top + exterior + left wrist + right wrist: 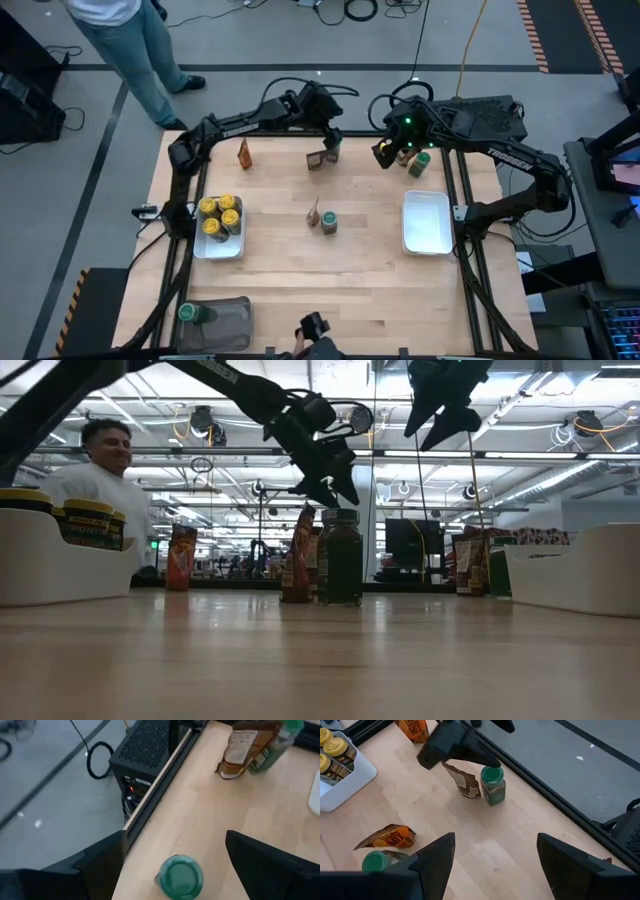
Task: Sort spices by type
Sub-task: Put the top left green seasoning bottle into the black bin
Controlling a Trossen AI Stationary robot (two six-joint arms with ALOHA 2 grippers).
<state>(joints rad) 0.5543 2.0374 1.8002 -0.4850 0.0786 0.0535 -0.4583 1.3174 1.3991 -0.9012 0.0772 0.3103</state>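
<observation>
left gripper over green-lid jar, fingers spread | drop straight, pinch below lid, avoid neighbouring packet | right gripper fingers spread, waiting

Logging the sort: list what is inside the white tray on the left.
The left white tray holds four yellow-lidded jars, packed together. Anything beneath or between them is covered; no packets or green lids show there.
</observation>
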